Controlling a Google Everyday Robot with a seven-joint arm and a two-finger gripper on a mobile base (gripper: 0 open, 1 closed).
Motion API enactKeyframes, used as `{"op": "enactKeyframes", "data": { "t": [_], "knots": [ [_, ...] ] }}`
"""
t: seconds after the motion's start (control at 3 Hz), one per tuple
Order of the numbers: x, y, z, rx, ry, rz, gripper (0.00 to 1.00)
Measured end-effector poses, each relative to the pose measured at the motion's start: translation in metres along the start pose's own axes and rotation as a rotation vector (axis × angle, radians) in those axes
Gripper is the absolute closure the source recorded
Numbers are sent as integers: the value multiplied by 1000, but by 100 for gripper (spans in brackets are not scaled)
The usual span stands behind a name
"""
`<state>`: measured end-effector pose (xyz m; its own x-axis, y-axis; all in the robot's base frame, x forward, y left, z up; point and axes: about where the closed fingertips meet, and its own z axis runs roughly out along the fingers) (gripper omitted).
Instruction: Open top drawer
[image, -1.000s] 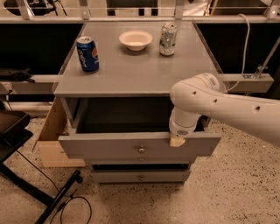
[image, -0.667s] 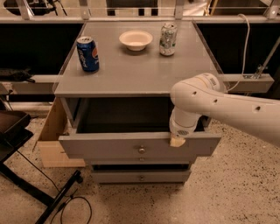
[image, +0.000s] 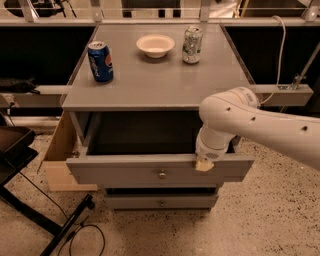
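The gripper (image: 204, 164) sits at the top rim of the top drawer (image: 120, 172), whose front panel lies directly under it and stretches mostly to its left; whether the gripper is spread or pinching the rim cannot be told. The drawer stands pulled out, long axis running left to right, face toward the camera (its knob (image: 161, 174) is just left of and below the gripper). Behind the gripper opens the dark cavity, below it a lower drawer (image: 130, 202), and in front the speckled floor (image: 260, 220)

The white arm (image: 270, 127) stretches in from the right edge and bends downward, its gripper (image: 203, 164) pointing down just right of frame centre
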<state>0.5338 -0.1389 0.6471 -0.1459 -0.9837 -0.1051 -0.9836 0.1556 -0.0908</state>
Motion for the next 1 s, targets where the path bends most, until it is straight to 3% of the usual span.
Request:
{"op": "enactKeyframes", "data": {
  "t": [1.0],
  "knots": [
    [5, 18, -1, -27, -32, 0, 100]
  ]
}}
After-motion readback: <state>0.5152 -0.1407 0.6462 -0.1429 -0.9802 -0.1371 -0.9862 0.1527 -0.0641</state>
